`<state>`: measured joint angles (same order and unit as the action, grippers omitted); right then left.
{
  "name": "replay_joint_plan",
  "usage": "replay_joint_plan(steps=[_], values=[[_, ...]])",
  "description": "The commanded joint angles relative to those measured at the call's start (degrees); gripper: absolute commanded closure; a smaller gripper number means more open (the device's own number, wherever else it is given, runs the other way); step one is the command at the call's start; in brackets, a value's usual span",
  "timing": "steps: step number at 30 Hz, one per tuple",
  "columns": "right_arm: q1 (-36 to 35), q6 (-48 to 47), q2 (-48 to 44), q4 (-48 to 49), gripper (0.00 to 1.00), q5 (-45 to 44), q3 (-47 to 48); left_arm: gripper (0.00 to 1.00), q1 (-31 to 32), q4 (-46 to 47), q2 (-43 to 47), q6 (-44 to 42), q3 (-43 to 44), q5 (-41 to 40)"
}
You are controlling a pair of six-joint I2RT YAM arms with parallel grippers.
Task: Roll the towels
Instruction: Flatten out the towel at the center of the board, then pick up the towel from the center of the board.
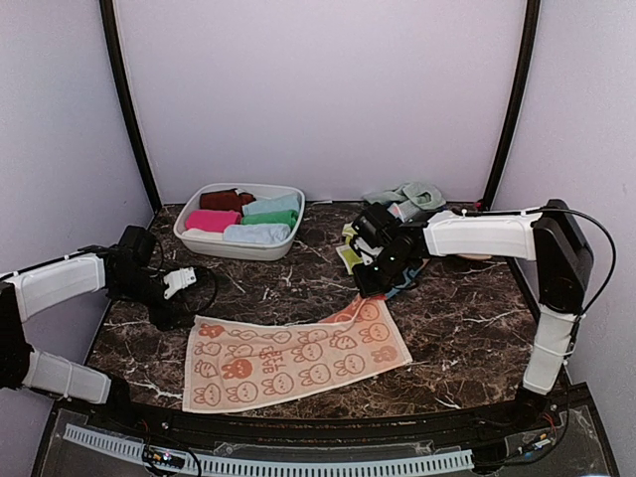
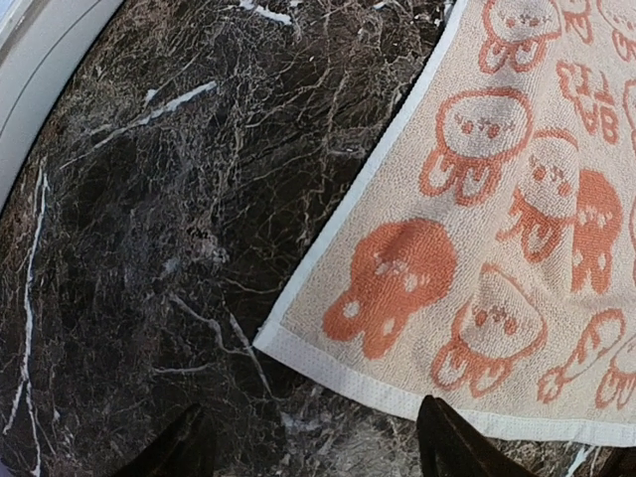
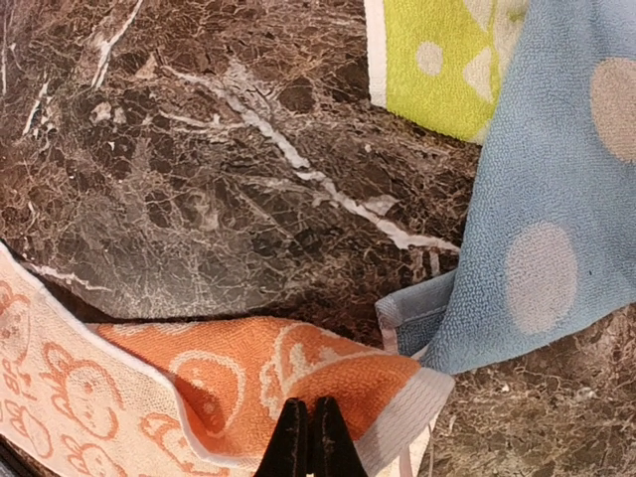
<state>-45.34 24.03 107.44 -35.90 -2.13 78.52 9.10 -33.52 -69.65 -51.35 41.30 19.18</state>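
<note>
near the counter's front edge the peach towel point(image 1: 298, 363) lies spread, its far right corner pinched in my closed right gripper point(image 3: 306, 442); the left gripper point(image 2: 310, 409) hangs wide over the left corner. i judge a one-sided pull could skew the towel or snag the blue spotted towel point(image 3: 556, 199) just beside it

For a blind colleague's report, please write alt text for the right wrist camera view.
The right claw, shut, pinches a folded-over corner of the peach-orange towel printed with cartoon figures. Beside it lie a light-blue spotted towel and a yellow-green towel on a dark marble table.
</note>
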Motion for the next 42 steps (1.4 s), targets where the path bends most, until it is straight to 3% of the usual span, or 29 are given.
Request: replay_joint_plan(steps=[1, 5, 19, 27, 33, 36, 41, 42], values=[[0.3, -0.2, -2.6, 2.1, 1.00, 0.7, -0.2, 0.29, -0.2, 3.1, -1.6, 4.8, -1.3, 0.8], [0.3, 0.2, -2.8, 2.6, 1.00, 1.6, -0.5, 0.31, -0.2, 6.2, -4.8, 6.0, -2.1, 1.1], [0.2, 0.2, -4.7, 3.2, 1.00, 2.1, -1.5, 0.52, 0.0, 9.1, -10.3, 7.0, -2.3, 0.9], [0.2, 0.5, -5.3, 3.9, 1.00, 3.0, -1.8, 0.53, 0.6, 10.4, -11.8, 7.3, -2.9, 0.7], [0.2, 0.9, -6.2, 4.5, 1.00, 3.5, -2.7, 0.62, 0.7, 11.0, -14.7, 7.4, -2.0, 0.0], [0.2, 1.1, -6.8, 5.0, 1.00, 3.9, -3.1, 0.71, 0.7, 10.9, -16.3, 8.1, -1.4, 0.0], [0.2, 1.1, -7.5, 5.1, 1.00, 3.7, -3.4, 1.00, 0.8, 10.2, -16.4, 9.0, 0.0, -1.0], [0.2, 1.1, -7.4, 5.0, 1.00, 3.8, -3.2, 1.00, 0.8, 10.2, -15.9, 9.4, 0.5, -1.7]])
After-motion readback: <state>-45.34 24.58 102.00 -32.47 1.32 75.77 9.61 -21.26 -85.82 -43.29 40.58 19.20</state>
